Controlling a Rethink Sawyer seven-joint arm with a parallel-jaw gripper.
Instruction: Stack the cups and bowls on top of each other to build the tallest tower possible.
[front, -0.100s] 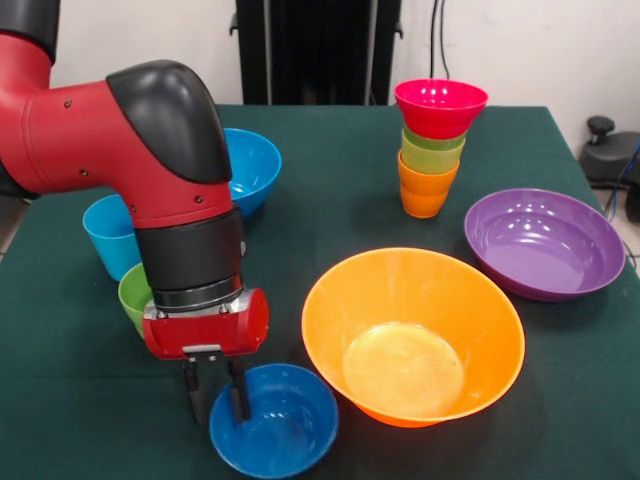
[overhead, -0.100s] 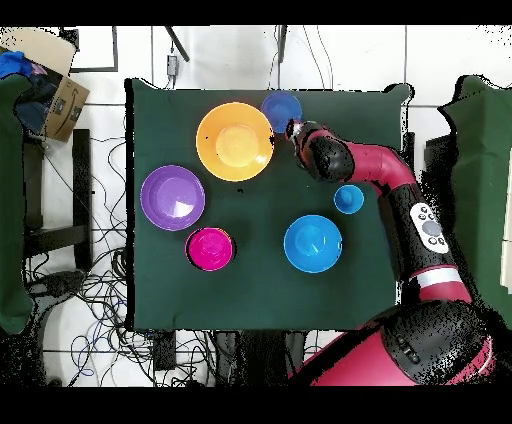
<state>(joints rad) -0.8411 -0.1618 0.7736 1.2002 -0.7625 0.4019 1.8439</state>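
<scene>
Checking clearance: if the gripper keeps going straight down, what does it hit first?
The gripper points down over the near small blue bowl; its fingers straddle the bowl's rim, so likely the rim or the tablecloth; depth unclear.

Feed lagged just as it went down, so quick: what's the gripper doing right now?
Gripper: fingers straddle the left rim of the small glossy blue plastic bowl, which sits on the green tablecloth; whether they have closed on it cannot be told.

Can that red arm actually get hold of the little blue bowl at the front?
Probably yes. The gripper is already down at the small blue bowl, its two fingers straddling or just at the rim on the side away from the big orange bowl. Nothing sits between them.
</scene>
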